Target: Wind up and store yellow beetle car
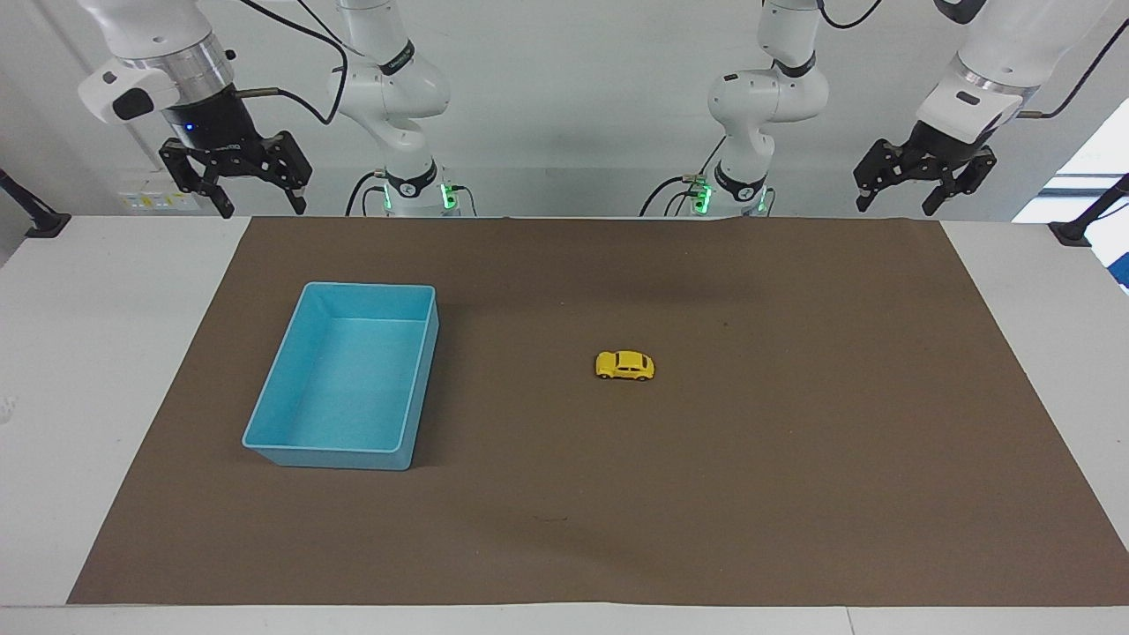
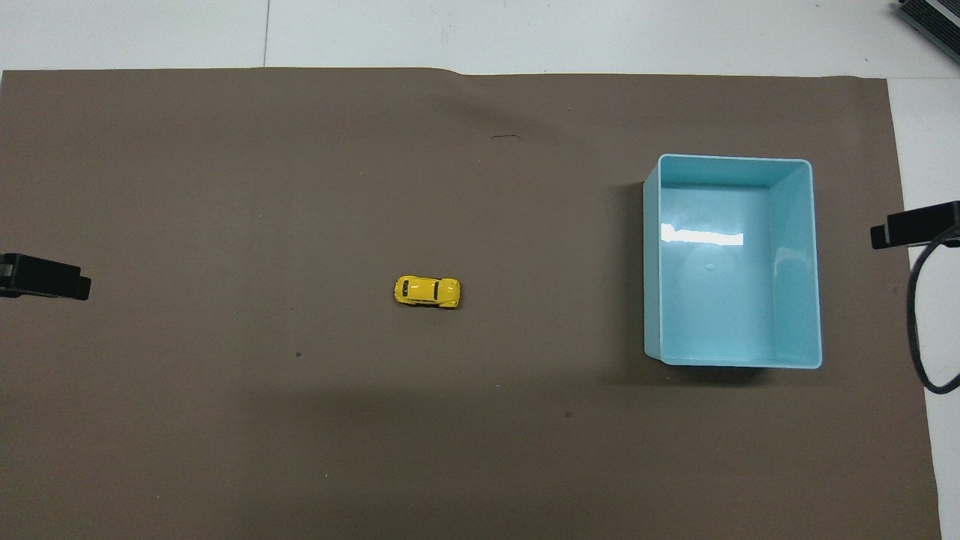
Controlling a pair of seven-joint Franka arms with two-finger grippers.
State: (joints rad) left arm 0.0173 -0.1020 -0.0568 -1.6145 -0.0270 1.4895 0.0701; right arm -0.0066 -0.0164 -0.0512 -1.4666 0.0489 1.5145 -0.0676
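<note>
The yellow beetle car (image 1: 625,365) (image 2: 427,292) stands on its wheels near the middle of the brown mat, untouched. My left gripper (image 1: 895,206) hangs open, high above the mat's edge at the left arm's end. Its tip (image 2: 46,277) pokes into the overhead view's edge. My right gripper (image 1: 262,208) hangs open and empty, high above the mat's corner at the right arm's end. In the overhead view only a dark tip (image 2: 911,226) shows beside the bin.
An empty light-blue bin (image 1: 273,392) (image 2: 816,262) sits on the mat toward the right arm's end. The brown mat (image 1: 794,494) covers most of the white table. A black cable (image 2: 916,315) loops near the bin.
</note>
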